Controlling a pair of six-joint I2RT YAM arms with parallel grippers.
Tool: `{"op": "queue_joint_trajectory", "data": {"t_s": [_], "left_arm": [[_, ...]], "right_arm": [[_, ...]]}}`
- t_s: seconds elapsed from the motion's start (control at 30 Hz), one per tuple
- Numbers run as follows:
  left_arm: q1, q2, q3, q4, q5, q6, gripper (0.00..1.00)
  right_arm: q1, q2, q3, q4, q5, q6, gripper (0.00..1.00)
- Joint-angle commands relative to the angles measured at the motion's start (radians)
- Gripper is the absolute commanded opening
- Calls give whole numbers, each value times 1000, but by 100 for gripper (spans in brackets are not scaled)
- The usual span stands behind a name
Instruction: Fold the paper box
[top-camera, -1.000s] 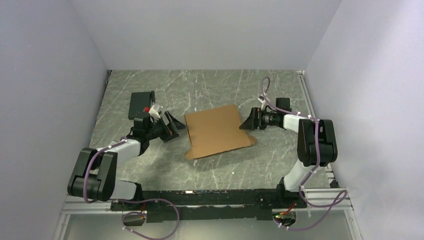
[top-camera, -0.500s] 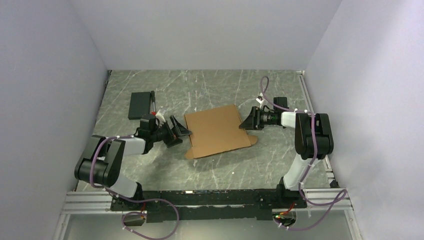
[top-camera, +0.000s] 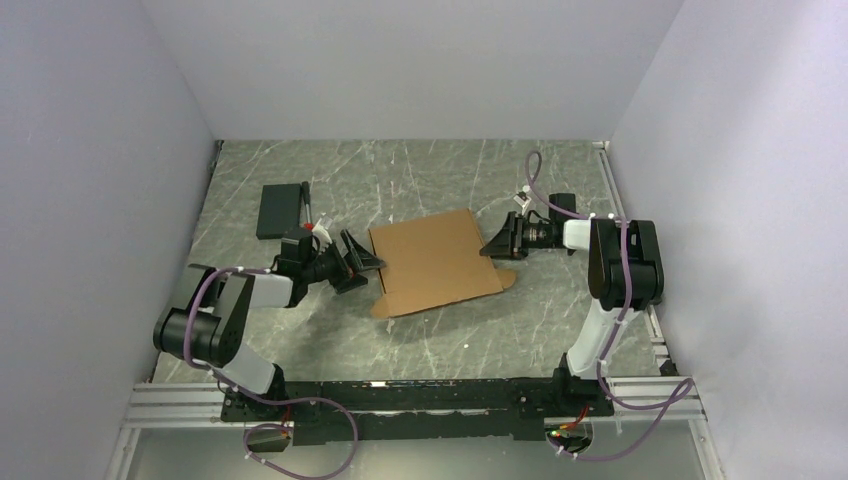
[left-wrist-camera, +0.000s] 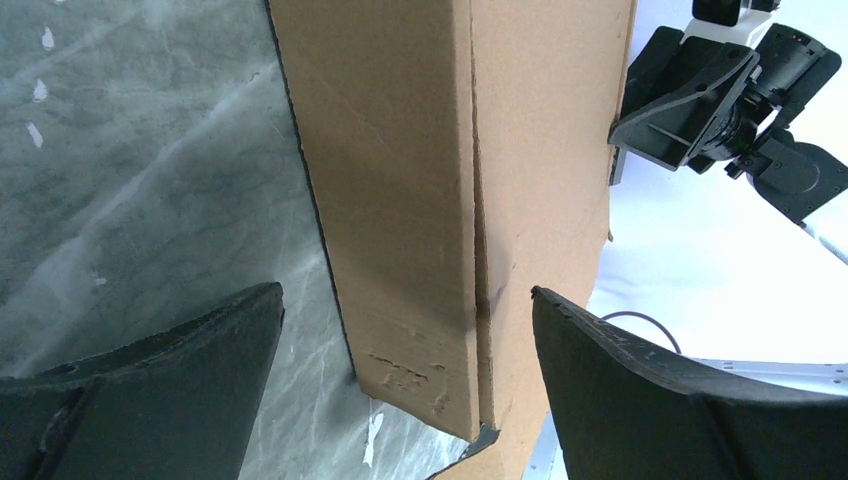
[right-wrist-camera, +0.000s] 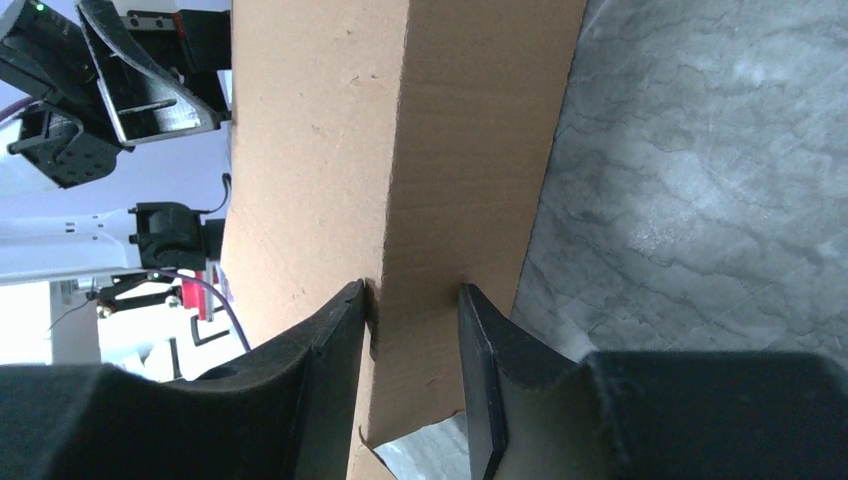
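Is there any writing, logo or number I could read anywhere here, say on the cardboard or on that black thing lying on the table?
No text can be read in any view.
paper box: plain brown, no print on the faces that show.
black flat item: no marking visible.
red and white part on the left arm's wrist: too small to tell whether it bears writing.

Brown on marble grey
Plain brown paper box (top-camera: 435, 262) between black left gripper (top-camera: 362, 268) and right gripper (top-camera: 492, 248); white-veined grey table (top-camera: 420, 170).
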Motion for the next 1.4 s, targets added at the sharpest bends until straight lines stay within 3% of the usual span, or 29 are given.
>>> {"op": "queue_joint_trajectory", "data": {"t_s": [0.0,0.27,0.57,0.77,0.97,1.37], "left_arm": [[-4,20,-9,60,11,-27,100],[-4,97,-36,251,76,-124,99],[-10,116,-36,281,80,-163,100],[-18,185,-51,458,98,-273,100],[-37,198,-36,458,82,-304,99],[-53,172,18,306,51,-324,67]], "right_arm": [[-25,41,21,-5,92,-22,32],[-35,64,35,-27,111,-25,27],[-43,82,42,-39,128,-25,26],[-44,84,44,-46,150,-26,25],[-44,84,49,-56,150,-35,25],[-43,45,71,-89,131,-69,30]]}}
